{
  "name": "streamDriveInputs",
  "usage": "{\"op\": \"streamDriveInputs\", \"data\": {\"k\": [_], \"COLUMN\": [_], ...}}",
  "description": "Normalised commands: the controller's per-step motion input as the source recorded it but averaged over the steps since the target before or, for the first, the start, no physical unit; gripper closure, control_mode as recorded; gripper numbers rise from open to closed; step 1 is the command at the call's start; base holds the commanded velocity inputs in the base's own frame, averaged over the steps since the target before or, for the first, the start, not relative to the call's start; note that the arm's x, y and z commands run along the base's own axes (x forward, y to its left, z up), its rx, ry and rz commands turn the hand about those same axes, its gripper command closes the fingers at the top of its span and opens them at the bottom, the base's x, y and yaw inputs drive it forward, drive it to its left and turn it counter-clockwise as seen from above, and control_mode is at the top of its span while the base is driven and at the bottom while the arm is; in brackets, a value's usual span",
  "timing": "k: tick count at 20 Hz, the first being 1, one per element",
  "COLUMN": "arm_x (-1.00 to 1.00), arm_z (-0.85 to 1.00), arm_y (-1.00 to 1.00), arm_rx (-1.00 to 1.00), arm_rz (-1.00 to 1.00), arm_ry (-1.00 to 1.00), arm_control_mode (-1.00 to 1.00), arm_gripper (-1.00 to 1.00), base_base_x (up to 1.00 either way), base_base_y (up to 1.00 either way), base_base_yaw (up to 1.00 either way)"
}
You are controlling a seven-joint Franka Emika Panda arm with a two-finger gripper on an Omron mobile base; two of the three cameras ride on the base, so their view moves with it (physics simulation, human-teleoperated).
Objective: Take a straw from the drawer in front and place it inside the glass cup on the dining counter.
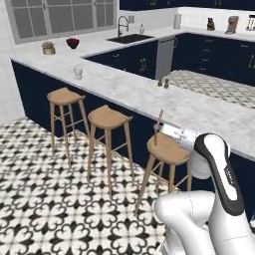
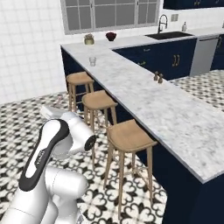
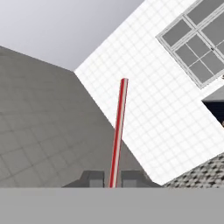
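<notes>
I am seeing the glass cup [image 1: 78, 73] sitting on the counter [image 1: 149, 94], well beyond and left of the gripper [image 1: 160, 130]. Gripper is clamping tight on the straw [image 1: 158, 127], which is standing up over the stools [image 1: 167, 149].

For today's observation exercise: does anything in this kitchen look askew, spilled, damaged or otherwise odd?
Nothing stands out. The gripper is shut on the straw, which is straight and unbent. The glass cup stands upright on the dining counter, with no spill around it.
</notes>
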Motion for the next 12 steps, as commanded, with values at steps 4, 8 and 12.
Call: {"op": "streamDriveInputs", "data": {"k": [4, 8, 12], "arm_x": [0.0, 0.0, 0.0], "arm_z": [0.0, 0.0, 0.0], "arm_y": [0.0, 0.0, 0.0], "arm_rx": [0.0, 0.0, 0.0], "arm_rz": [0.0, 0.0, 0.0], "arm_ry": [0.0, 0.0, 0.0], "arm_control_mode": [1.0, 1.0, 1.0], "arm_gripper": [1.0, 1.0, 1.0], "base_base_x": [0.81, 0.66, 0.6], "base_base_y": [1.0, 1.0, 1.0], "base_base_yaw": [-0.35, -0.32, -0.26]}}
